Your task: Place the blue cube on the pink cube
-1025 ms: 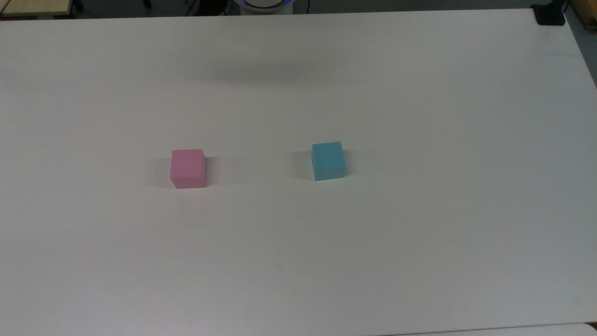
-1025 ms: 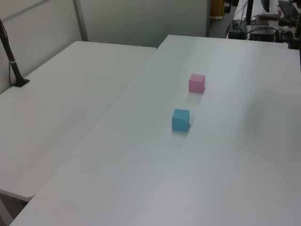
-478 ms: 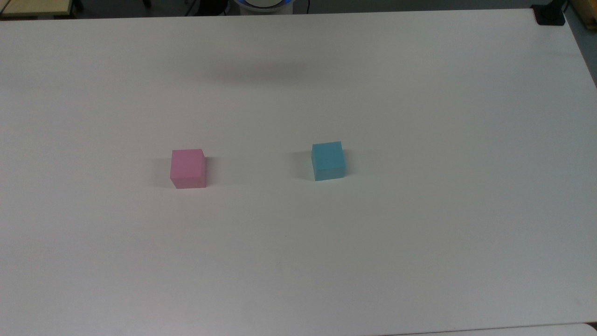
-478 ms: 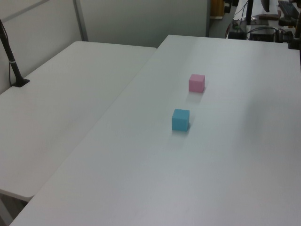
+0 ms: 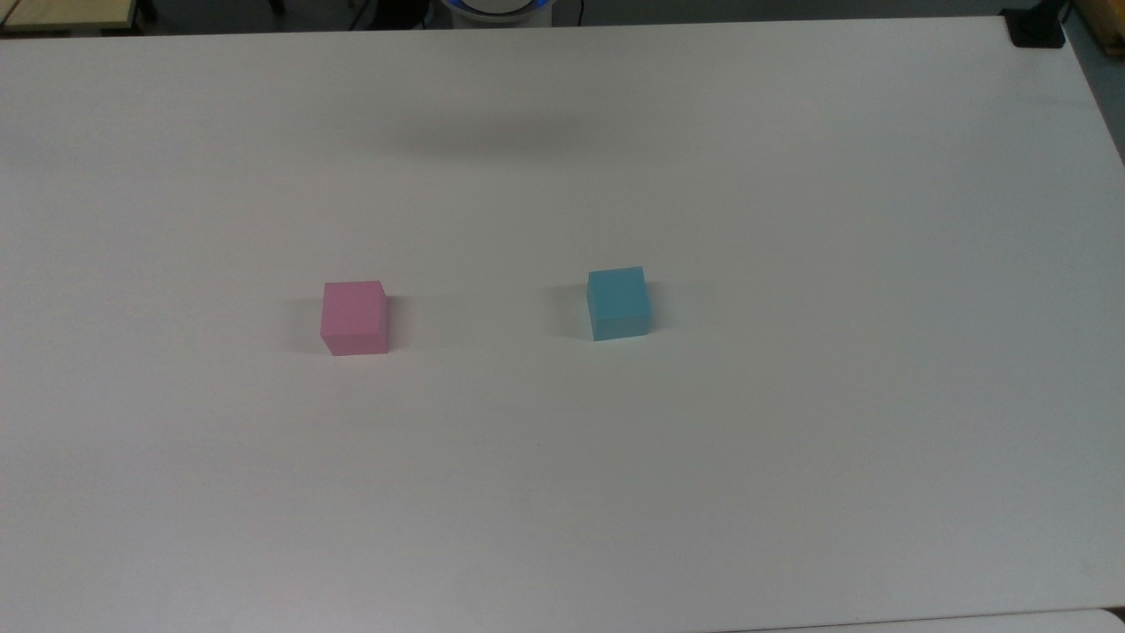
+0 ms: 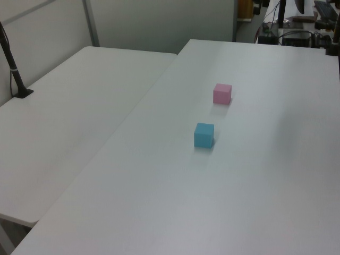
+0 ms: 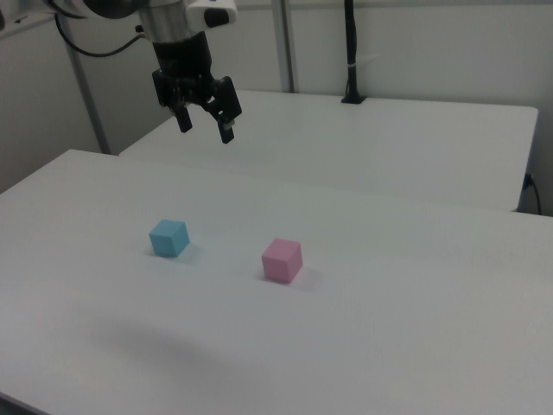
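Observation:
The blue cube (image 5: 619,302) (image 6: 204,135) (image 7: 168,238) sits flat on the white table, and the pink cube (image 5: 354,317) (image 6: 222,93) (image 7: 282,260) rests a short way from it, the two apart. In the right view my gripper (image 7: 205,128) hangs open high above the table, up and behind the blue cube, with nothing between its fingers.
The white table (image 5: 791,440) stretches wide around both cubes. A second white table (image 6: 74,122) adjoins it on the left view's left, with a black pole (image 6: 13,69) clamped at its edge. A black clamp (image 5: 1035,31) sits at the top view's far right corner.

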